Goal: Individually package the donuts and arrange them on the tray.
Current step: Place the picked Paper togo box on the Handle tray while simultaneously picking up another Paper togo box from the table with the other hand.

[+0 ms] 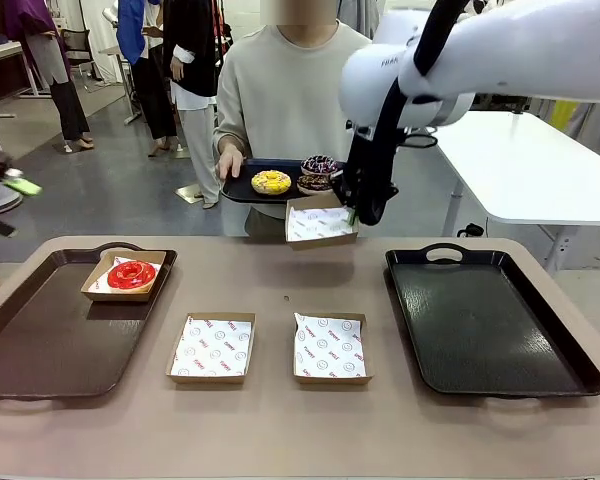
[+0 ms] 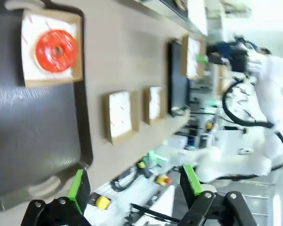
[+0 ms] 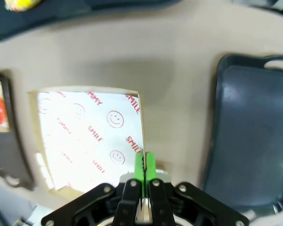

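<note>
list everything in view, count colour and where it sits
donuts: 4; red donut in a box on the left tray; yellow donut, sprinkled donut and chocolate donut on the held tray
boxes: 4, brown card lined with white printed paper; filled box on the left tray, empty box and second empty box mid-table, lifted box in the air near the held tray
trays: 3; brown left tray and black right tray on the table, dark held tray at the far side
table: 1, tan
person's hand: 1, gripping the held tray's edge
left pincer: open, raised at the table's left side
right pincer: shut on the lifted box's rim
</note>
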Motion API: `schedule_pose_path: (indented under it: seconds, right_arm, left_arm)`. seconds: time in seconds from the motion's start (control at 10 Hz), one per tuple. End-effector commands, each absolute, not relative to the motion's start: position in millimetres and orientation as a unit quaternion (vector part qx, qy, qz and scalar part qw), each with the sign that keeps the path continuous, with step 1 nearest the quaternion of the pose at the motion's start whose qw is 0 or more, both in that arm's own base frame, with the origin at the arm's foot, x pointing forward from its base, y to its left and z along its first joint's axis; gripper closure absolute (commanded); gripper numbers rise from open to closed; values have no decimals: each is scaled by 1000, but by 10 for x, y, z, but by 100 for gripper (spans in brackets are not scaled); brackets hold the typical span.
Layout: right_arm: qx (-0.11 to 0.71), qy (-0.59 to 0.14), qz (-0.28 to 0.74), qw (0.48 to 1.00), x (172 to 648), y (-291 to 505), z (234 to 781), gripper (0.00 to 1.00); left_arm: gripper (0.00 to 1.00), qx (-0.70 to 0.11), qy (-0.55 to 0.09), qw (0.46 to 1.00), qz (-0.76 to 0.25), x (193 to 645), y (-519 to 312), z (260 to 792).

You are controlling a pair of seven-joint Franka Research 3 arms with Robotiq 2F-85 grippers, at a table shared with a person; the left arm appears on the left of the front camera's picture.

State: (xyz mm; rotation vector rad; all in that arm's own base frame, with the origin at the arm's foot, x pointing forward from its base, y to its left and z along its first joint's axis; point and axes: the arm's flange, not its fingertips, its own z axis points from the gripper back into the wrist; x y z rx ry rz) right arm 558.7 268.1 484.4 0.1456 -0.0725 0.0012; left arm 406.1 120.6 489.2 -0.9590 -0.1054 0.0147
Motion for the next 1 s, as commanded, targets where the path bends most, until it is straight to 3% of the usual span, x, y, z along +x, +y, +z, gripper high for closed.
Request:
schedule_pose_path:
  seconds: [0.0, 0.4, 0.9]
  right_arm:
    - [63, -18, -6, 998, 5741, 2747, 5002, 100]
    - [54, -1, -39, 998, 5954, 2717, 5064, 100]
    - [66, -2, -28, 997, 5909, 2664, 5015, 100]
  left_arm:
    - [0, -545, -64, 836, 13, 3900, 1641, 4706]
    - [0, -608, -73, 789, 53, 3797, 2254, 4342]
    - [0, -599, -67, 795, 68, 3709, 2264, 4239]
